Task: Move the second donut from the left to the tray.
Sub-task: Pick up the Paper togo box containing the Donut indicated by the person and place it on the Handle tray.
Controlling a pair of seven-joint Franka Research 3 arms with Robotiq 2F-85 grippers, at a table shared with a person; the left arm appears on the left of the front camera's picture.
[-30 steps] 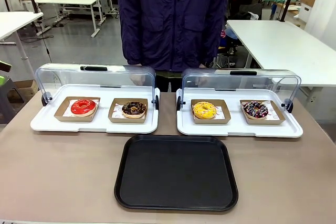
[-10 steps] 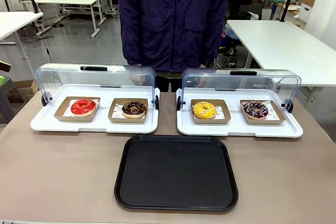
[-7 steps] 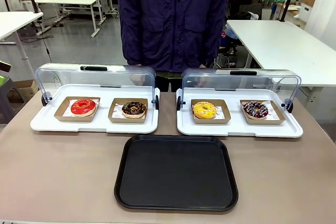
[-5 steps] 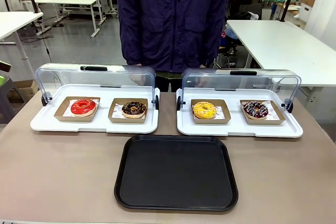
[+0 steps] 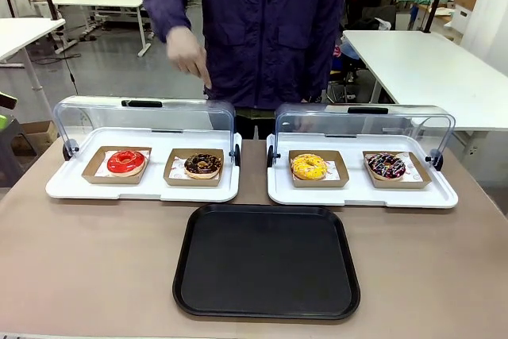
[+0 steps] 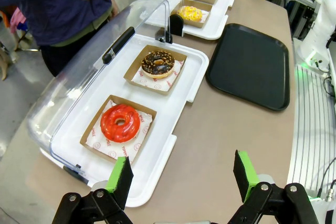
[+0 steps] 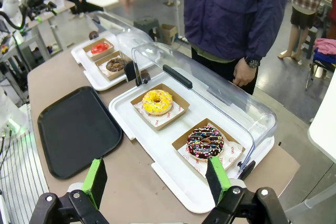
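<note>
Second donut from left [image 5: 203, 164], chocolate glaze with tan crumbs, sits in cardboard holder on left white tray [image 5: 59, 188], clear lid [image 5: 95, 115] swung back, just beyond far left corner of black tray [image 5: 266, 263] on table. Left claw [image 6: 182, 174] judged nearer: donut lies ahead of it, past red-glazed donut [image 6: 120, 123]. Ring shape, no long axis. Left claw spread wide, empty, touching nothing; right claw [image 7: 156, 177] likewise. Person's hand [image 5: 189, 53] raised above lid.

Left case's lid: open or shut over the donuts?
Open. The clear lid is rolled back to the far side, handle on top, and the crumb donut lies uncovered in front of it.
</note>
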